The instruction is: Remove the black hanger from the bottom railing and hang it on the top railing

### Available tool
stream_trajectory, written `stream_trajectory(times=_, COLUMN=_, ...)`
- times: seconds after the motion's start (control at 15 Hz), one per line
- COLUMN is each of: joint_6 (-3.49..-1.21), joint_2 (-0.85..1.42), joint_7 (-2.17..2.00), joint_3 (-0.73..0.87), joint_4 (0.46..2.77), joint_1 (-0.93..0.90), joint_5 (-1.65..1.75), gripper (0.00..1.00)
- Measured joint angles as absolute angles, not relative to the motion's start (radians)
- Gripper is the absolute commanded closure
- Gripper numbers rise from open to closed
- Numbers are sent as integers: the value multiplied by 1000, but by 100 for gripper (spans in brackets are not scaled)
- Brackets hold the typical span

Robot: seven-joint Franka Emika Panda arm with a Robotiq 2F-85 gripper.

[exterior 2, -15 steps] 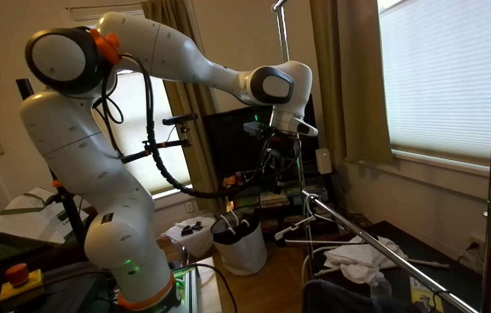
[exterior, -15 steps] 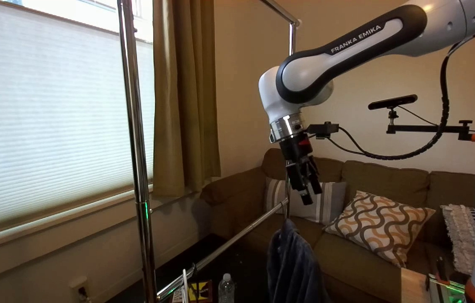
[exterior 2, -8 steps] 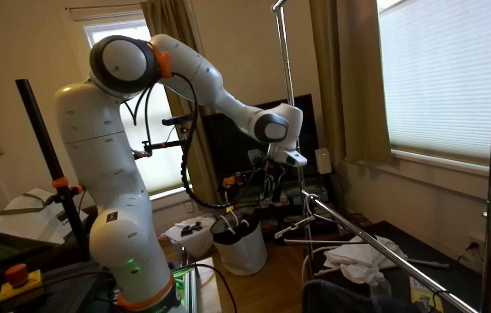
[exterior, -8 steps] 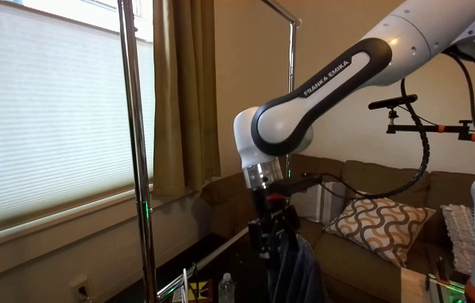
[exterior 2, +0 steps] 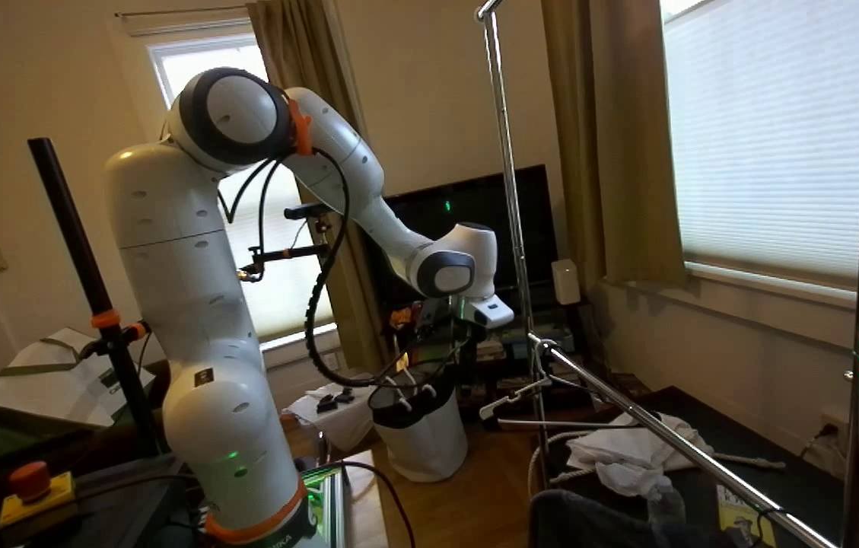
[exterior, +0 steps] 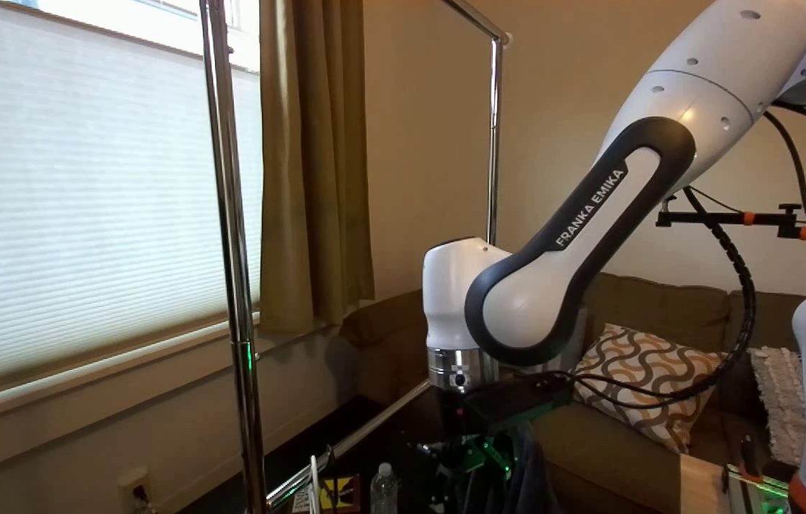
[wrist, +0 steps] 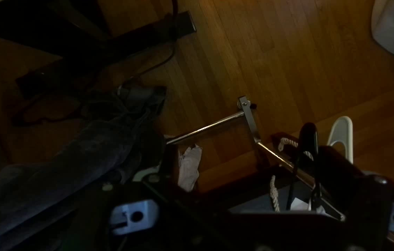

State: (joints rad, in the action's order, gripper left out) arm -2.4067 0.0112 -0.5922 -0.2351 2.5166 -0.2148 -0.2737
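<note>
The black hanger's hook [exterior: 332, 457] hangs on the bottom railing [exterior: 374, 427], beside a white hanger, in an exterior view. In the wrist view the black hanger [wrist: 308, 136] shows a shoulder end on the right, near the right finger and apart from the left one. My gripper [wrist: 249, 177] has its fingers wide apart, with nothing seen held. In both exterior views the gripper [exterior: 456, 475] [exterior 2: 461, 342] is low and dark, in front of the dark blue garment in one of them. Only an end of the top railing [exterior: 472, 16] [exterior 2: 488, 9] shows.
A white hanger [exterior: 314, 478] [exterior 2: 520, 397] [wrist: 348, 139] hangs beside the black one. The dark blue garment [exterior: 531, 475] [wrist: 92, 150] hangs from the same rail. Chrome uprights [exterior: 230, 214] [exterior 2: 509, 152] flank the rail. A white basket [exterior 2: 425, 441] stands on the floor.
The arm has come down a long way, bringing the gripper from above the bottom railing to a lower place beside the garment. The hangers and rack look almost unmoved.
</note>
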Motion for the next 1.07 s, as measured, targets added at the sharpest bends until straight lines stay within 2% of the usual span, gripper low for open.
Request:
stream_trajectory(times=0.2, joint_6=-2408, joint_2=11, joint_7=-594, joint_3=-229, joint_4=2503, joint_1=-214, joint_5=-275, gripper=0)
stream_trajectory(times=0.47, joint_6=-2523, joint_2=34, joint_7=-667, joint_3=-235, joint_4=2516, joint_1=-222, joint_5=-230, gripper=0)
stream_trajectory(times=1.07, joint_6=-2737, joint_2=239, joint_7=-990, joint_3=-209, joint_4=2548, joint_1=-365, joint_5=85, gripper=0)
